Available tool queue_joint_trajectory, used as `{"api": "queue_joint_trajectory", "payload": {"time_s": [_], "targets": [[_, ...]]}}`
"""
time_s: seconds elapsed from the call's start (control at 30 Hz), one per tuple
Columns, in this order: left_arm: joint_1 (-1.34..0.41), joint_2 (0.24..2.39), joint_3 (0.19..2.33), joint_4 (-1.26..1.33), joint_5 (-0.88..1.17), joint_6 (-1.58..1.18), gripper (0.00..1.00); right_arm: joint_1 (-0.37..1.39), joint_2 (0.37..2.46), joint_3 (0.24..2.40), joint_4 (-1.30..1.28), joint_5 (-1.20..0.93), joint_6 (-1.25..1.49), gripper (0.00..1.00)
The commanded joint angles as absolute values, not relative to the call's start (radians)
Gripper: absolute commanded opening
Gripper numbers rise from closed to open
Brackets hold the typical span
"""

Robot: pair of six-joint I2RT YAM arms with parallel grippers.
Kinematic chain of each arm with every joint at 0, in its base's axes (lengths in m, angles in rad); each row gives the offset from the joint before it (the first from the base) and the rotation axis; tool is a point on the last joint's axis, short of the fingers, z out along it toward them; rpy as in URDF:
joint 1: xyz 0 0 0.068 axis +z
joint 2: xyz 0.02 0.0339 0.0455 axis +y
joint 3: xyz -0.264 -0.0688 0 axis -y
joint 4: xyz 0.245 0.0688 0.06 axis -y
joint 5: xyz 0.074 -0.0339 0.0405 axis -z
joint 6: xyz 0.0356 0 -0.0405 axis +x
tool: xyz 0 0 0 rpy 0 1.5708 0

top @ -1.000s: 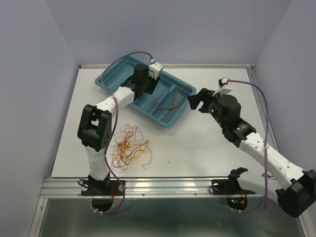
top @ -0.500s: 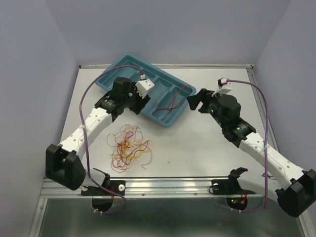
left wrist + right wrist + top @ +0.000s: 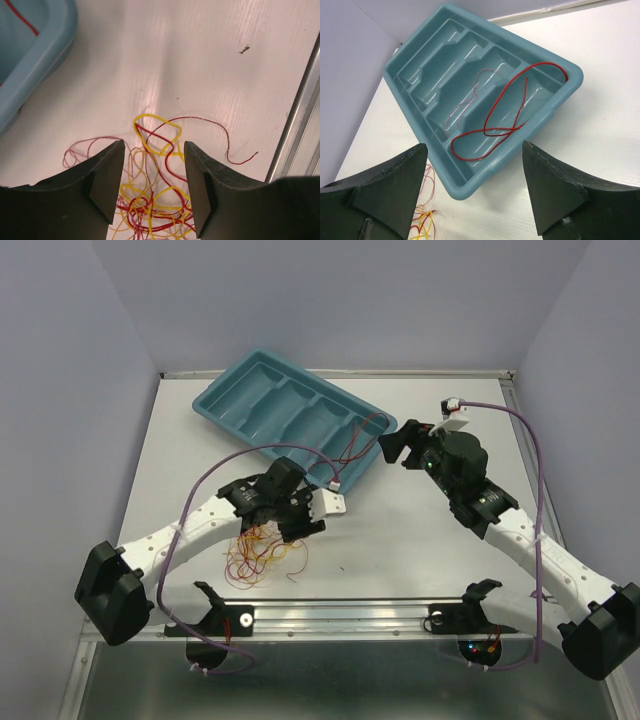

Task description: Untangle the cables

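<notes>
The left claw hovers partly open and empty, with the tangled red and yellow cables directly beneath and between its fingers; closing here risks pinching several strands together and tightening the knot

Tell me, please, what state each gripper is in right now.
Left gripper: open, empty, over the tangled cables.
Right gripper: open, empty, facing the blue tray.

Far part of cables hidden under left arm
</notes>
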State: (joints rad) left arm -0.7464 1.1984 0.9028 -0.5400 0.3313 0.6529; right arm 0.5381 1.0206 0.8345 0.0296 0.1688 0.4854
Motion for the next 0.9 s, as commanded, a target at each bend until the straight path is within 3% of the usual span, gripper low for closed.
{"api": "queue_joint_trajectory", "payload": {"time_s": [0.0,0.3,0.7,0.83,0.87], "targets": [[-0.851,1.264,0.885,-0.483,0.275,0.543,0.59,0.543,1.002,0.811,0.066,0.175,0.468,0.82],[-0.874,1.42,0.897,-0.428,0.233,0.465,0.49,0.543,0.996,0.811,0.067,0.17,0.468,0.82],[-0.873,1.522,0.879,-0.373,0.11,0.417,0.44,0.543,0.989,0.808,0.067,0.166,0.471,0.82],[-0.868,1.461,0.871,-0.368,0.068,0.417,0.44,0.545,0.989,0.807,0.067,0.166,0.471,0.82],[-0.865,1.431,0.871,-0.373,0.077,0.422,0.49,0.543,0.991,0.807,0.067,0.166,0.471,0.82]]}}
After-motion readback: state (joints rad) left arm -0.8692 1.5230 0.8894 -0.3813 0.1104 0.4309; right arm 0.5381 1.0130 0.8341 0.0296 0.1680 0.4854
